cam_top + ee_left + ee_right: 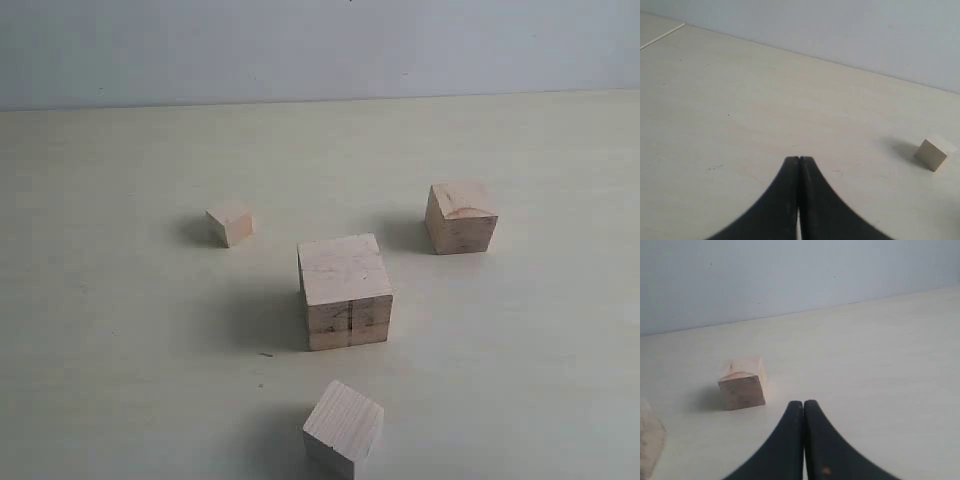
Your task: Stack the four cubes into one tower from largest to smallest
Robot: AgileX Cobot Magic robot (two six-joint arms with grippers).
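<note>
At the centre of the exterior view sits the largest cube (345, 290) on the table (120, 350), nothing stacked on it. The smallest cube (230, 222) lies to its upper left, a middle cube (461, 216) to its upper right, and a fourth cube (343, 428) at the bottom edge, its base cut off. My left gripper (799, 159) and right gripper (803, 402) are both pinched together, holding nothing.

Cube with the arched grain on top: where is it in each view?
Exterior view: the cube with the arched grain stands right of the largest cube, farther back.
Left wrist view: not in it.
Right wrist view: the cube stands ahead of the shut right hand.
Shared landmark: the line where table meets wall.
</note>
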